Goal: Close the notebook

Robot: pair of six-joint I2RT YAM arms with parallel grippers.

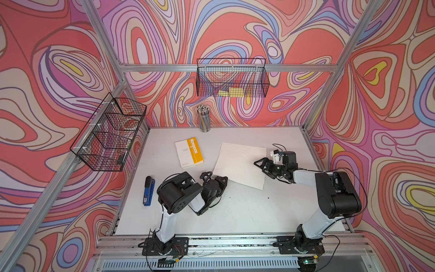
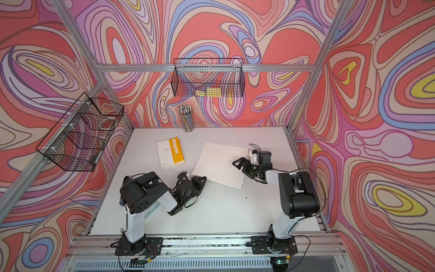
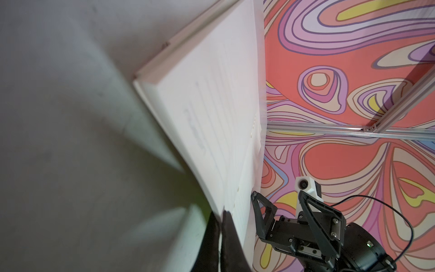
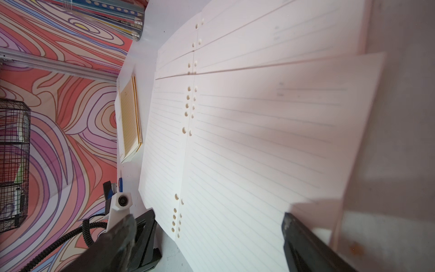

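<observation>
The open notebook (image 1: 240,162) (image 2: 219,162) lies at the table's centre right, its white lined pages with punched holes facing up. My left gripper (image 1: 224,179) (image 2: 203,179) is at its near left corner. In the left wrist view the two black fingers (image 3: 227,235) are pressed together on the edge of a page (image 3: 211,106), which curls up from the table. My right gripper (image 1: 261,167) (image 2: 239,166) hovers over the notebook's right half. The right wrist view shows it open (image 4: 209,223) with lined paper (image 4: 259,141) under the gap and nothing between the fingers.
A smaller yellow and white notepad (image 1: 189,153) lies behind the left arm. A cup of pencils (image 1: 204,119) stands at the back edge. A blue stapler (image 1: 148,194) lies at the left edge. Wire baskets hang on the back wall (image 1: 231,79) and left wall (image 1: 110,134).
</observation>
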